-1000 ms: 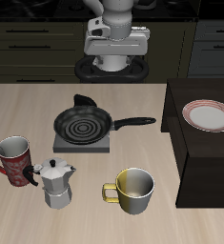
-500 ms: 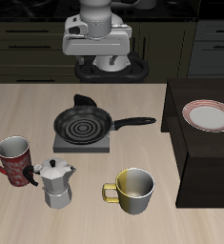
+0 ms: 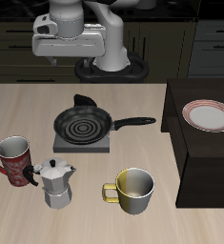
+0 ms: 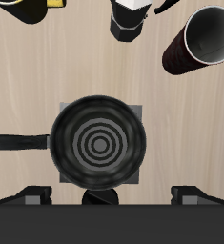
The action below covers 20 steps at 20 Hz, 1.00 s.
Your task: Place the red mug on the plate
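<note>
The red mug (image 3: 13,160) stands upright near the table's front edge, beside a moka pot; it has a white pattern and a light inside. The wrist view shows the mug (image 4: 204,40) from above. The plate (image 3: 207,115), white with a reddish rim, lies on a dark raised block at the opposite side of the table and is out of the wrist view. My gripper (image 3: 75,59) is open and empty, high above the table's back edge, behind the frying pan and far from the mug. Its fingertips (image 4: 32,195) stand wide apart in the wrist view.
A black frying pan (image 3: 83,125) sits on a grey stove pad mid-table. A metal moka pot (image 3: 55,183) stands right beside the mug. A yellow-and-white mug (image 3: 132,191) stands near the front edge. The dark block (image 3: 204,157) bears the plate.
My gripper has moved sideways along the table's back, toward the red mug's side, still open. Nothing on the table has moved.
</note>
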{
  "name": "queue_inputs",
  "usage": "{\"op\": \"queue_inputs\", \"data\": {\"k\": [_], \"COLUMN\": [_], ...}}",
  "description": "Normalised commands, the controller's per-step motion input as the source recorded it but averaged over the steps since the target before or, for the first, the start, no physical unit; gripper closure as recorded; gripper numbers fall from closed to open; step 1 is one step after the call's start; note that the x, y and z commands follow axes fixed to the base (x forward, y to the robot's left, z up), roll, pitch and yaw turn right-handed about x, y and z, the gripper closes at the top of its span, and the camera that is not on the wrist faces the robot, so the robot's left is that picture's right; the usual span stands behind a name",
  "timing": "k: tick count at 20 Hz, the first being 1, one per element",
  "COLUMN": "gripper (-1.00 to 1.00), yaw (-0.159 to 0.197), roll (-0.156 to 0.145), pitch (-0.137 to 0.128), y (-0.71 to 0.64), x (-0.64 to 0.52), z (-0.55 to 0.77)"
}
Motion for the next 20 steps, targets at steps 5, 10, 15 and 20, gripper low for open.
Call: {"op": "queue_inputs", "data": {"k": [5, 10, 15, 20], "gripper": [-1.00, -1.00, -1.00, -1.00], "yaw": [0.007, -0.012, 0.021, -0.010], "roll": [0.004, 0.054, -0.014, -0.015], "pitch": [0.000, 0.010, -0.014, -0.001], "y": [-0.47, -0.32, -0.35, -0.39], "x": [0.30, 0.28, 0.21, 0.20], "z": [0.09, 0.04, 0.05, 0.02]}}
